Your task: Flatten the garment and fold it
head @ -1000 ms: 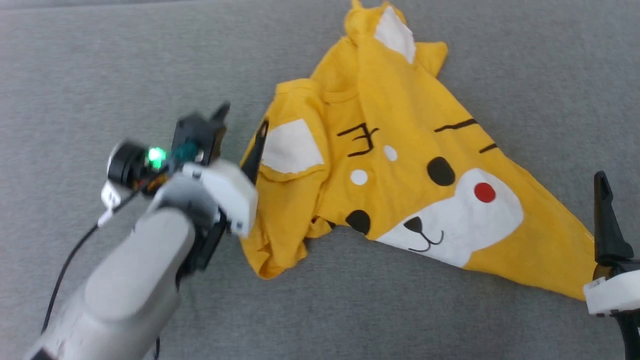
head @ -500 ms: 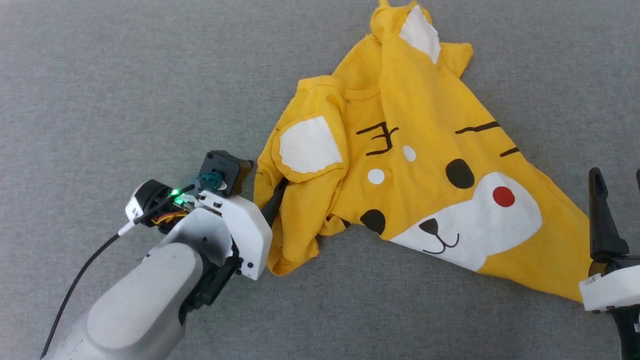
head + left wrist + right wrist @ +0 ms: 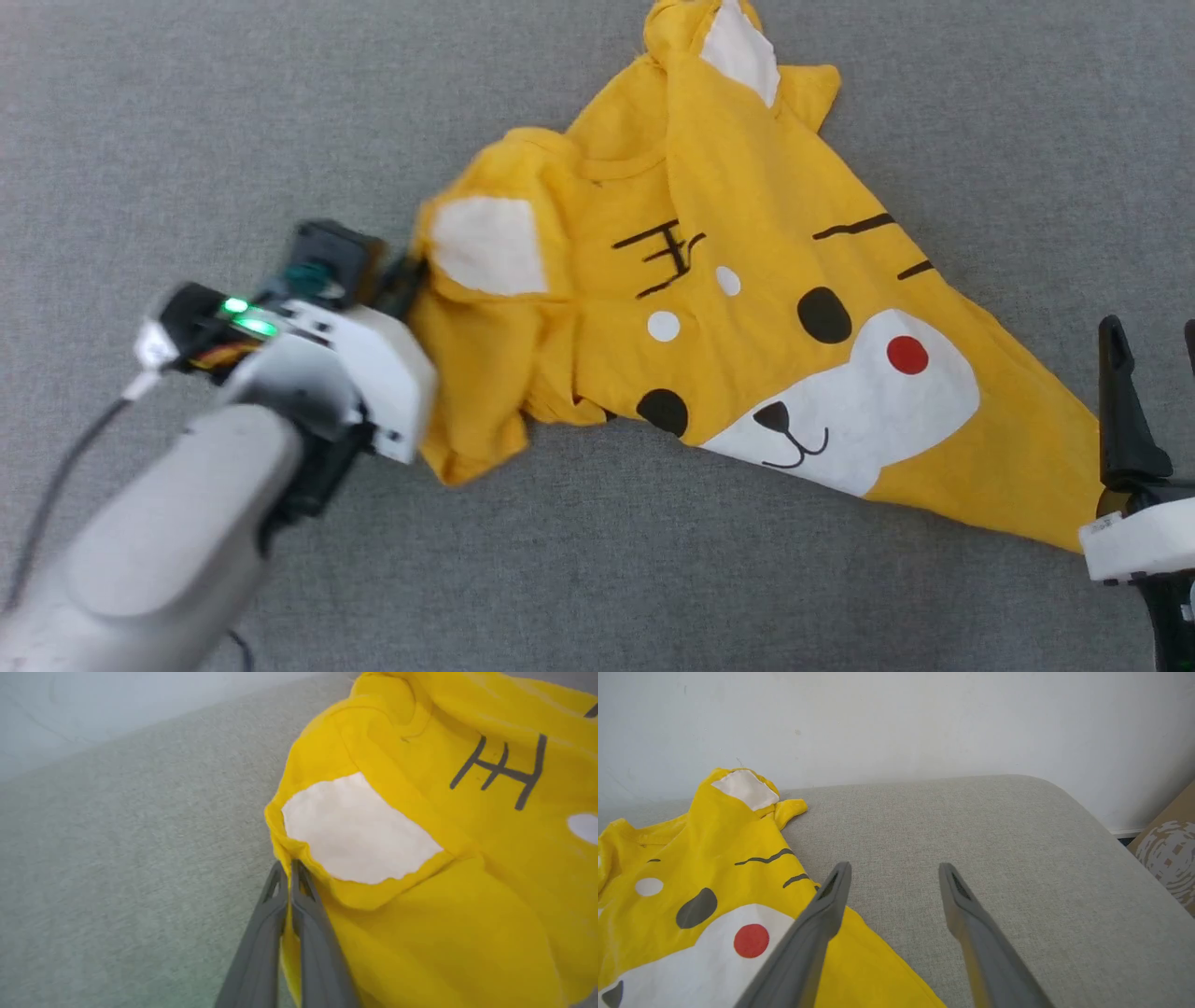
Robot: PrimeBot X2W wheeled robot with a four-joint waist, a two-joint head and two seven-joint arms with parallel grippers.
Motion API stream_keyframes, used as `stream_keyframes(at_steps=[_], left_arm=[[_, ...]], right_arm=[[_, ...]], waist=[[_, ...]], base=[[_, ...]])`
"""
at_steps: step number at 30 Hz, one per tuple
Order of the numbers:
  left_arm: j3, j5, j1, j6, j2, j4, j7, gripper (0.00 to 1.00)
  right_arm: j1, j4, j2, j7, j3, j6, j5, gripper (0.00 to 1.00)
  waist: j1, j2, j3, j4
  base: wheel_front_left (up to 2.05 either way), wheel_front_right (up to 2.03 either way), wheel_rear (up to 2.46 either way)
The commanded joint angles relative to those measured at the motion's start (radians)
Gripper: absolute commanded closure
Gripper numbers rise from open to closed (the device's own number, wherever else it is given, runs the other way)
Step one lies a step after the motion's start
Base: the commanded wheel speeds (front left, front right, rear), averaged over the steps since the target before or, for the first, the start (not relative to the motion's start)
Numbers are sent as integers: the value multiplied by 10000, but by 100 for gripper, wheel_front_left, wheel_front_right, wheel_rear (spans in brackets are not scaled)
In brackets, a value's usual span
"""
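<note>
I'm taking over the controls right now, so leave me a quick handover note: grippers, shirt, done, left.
Left gripper: shut on the shirt at its edge, just below the white patch on the sleeve.
Right gripper: open, holding nothing, beside the shirt's lower right corner.
Shirt: face up on the grey cushion, bunched and wrinkled towards the left gripper, not flat.
Done: one grip taken.
Left: spread it flat, then fold.
</note>
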Motion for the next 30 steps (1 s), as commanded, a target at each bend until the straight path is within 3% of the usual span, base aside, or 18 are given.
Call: stream_keyframes(at_steps=[1,4,7,11,12,13,14,19,23,30], left_arm=[[298,175,-169,247,586,-293,66,100],[583,482,-498,403,1315,-668,289,100],[918,462,-876,403,1666,-694,362,100],[1175,555,-1451,253,1658,-106,-122,100],[1200,616,-1561,240,1597,120,-319,79],[1216,670,-1649,244,1507,358,-520,13],[1238,690,-1716,248,1380,585,-753,0],[1376,357,-1710,189,560,1458,-1805,0],[1571,145,-1642,158,228,1531,-2516,0],[2494,-375,-658,492,-169,284,-4692,0]], right_arm=[[-61,23,28,-68,-24,-9,45,0],[-75,18,28,-57,-52,-9,50,0],[-140,-24,28,-43,-46,-9,37,0],[-232,-77,28,-17,-12,-9,4,0],[-263,-82,28,-15,5,-9,0,0],[-293,-82,28,-14,21,-9,-5,0],[-320,-79,28,-11,43,-9,-11,0],[-402,-41,28,-7,91,-9,-32,0],[-388,-37,28,30,78,-9,-107,0],[-206,-61,28,192,100,-9,-266,0]], waist=[[-2,0,-29,11],[-2,0,-2,28],[-2,0,108,44],[-2,0,336,84],[-2,0,387,87],[-2,0,433,91],[-2,0,472,92],[-2,0,536,124],[-2,0,427,213],[-2,0,-319,578]], base=[[0,0,0],[0,0,0],[0,0,0],[0,0,0],[0,0,0],[0,0,0],[0,0,0],[0,0,0],[0,0,0],[0,0,0]])
